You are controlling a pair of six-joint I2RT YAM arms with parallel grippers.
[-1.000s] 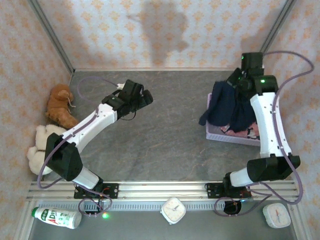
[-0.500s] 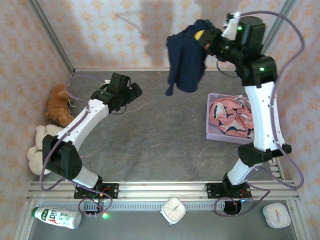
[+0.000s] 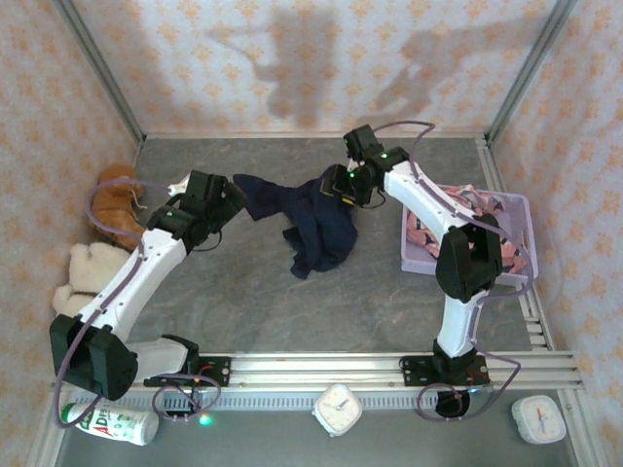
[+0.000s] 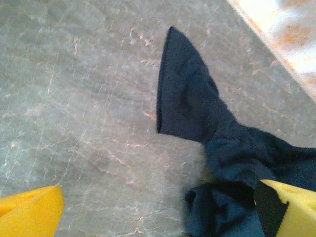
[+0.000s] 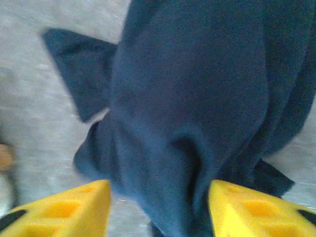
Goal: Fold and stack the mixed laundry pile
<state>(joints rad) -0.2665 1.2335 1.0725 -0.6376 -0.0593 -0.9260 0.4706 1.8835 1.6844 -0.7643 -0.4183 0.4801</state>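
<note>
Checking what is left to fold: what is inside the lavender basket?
The salmon-pink shark-print garment lies in the lavender basket. The right arm crosses over its middle, so whatever lies under there is hidden.

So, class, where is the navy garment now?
In the top view, the navy garment lies on the table between the left gripper and right gripper, left of the lavender basket.

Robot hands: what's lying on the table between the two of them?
The dark navy garment lies crumpled on the grey table, between the left gripper and the right gripper. The top view shows it.
</note>
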